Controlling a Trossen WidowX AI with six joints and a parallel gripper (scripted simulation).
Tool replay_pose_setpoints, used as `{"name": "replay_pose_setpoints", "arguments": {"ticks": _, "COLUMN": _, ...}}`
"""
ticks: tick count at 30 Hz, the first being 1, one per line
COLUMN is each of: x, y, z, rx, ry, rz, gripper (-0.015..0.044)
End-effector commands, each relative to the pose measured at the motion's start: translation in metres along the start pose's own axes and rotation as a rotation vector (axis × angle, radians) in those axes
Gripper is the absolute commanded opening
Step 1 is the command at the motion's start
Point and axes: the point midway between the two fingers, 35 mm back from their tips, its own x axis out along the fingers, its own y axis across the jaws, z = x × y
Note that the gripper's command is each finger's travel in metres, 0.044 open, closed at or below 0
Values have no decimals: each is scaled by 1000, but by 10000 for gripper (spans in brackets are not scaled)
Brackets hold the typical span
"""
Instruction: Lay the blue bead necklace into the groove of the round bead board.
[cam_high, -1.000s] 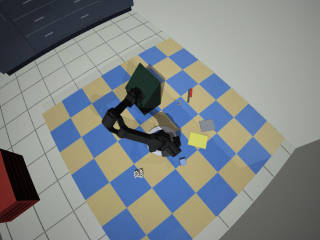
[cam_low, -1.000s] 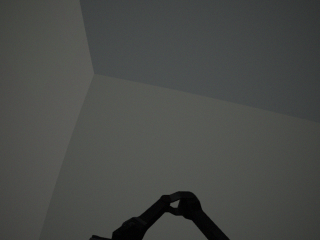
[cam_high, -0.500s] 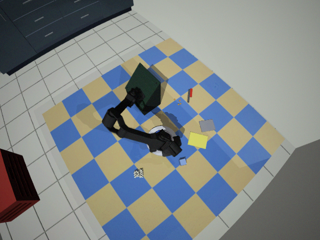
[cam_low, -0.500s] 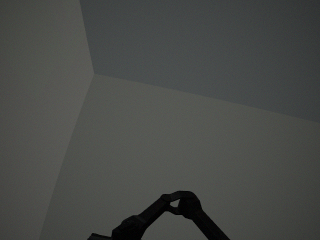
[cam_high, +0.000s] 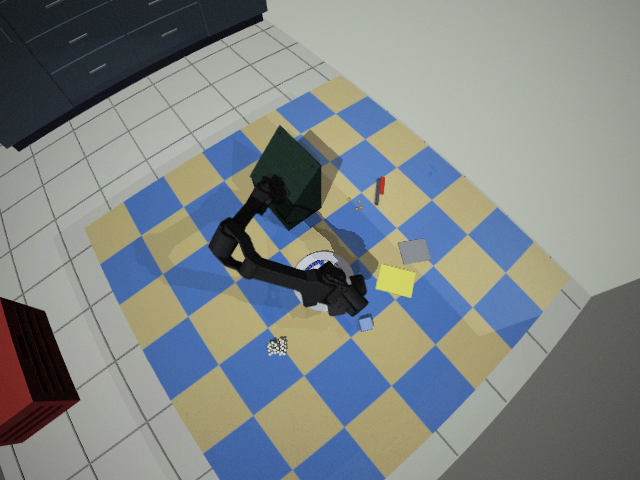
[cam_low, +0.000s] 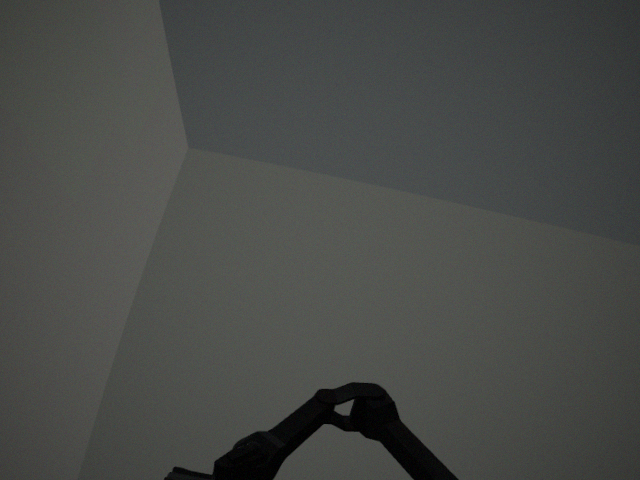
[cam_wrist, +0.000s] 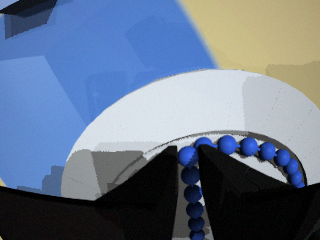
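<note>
The round bead board (cam_high: 324, 254) (cam_wrist: 150, 105) is white and lies on the floor mat under the arm. The blue bead necklace (cam_high: 314, 265) (cam_wrist: 249, 146) is on it. In the wrist view several beads curve along the groove's edge at the right, and another run of beads hangs down between the fingers. My gripper (cam_wrist: 187, 154) is low over the board, nearly closed, with one bead filling the gap between its fingertips. The arm hides the fingers and much of the board in the top view. The exterior view shows only part of the arm. The fingers hide the groove's lower part.
A light blue block (cam_high: 366, 323) and a yellow square (cam_high: 395, 281) are near the board. Beyond lie a grey square (cam_high: 414, 251), a red and dark stick (cam_high: 382, 185) and orange bits. White beads (cam_high: 277, 346) lie apart. A dark green block (cam_high: 294, 175) stands by the arm's base.
</note>
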Motion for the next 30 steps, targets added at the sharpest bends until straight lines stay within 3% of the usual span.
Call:
{"name": "replay_pose_setpoints", "arguments": {"ticks": 1, "x": 0, "y": 0, "z": 0, "rx": -1, "ry": 1, "rz": 0, "gripper": 105}}
{"name": "replay_pose_setpoints", "arguments": {"ticks": 14, "x": -2, "y": 0, "z": -1, "rx": -6, "ry": 1, "rz": -1, "gripper": 440}}
{"name": "replay_pose_setpoints", "arguments": {"ticks": 30, "x": -4, "y": 0, "z": -1, "rx": -3, "ry": -2, "rz": -1, "gripper": 440}}
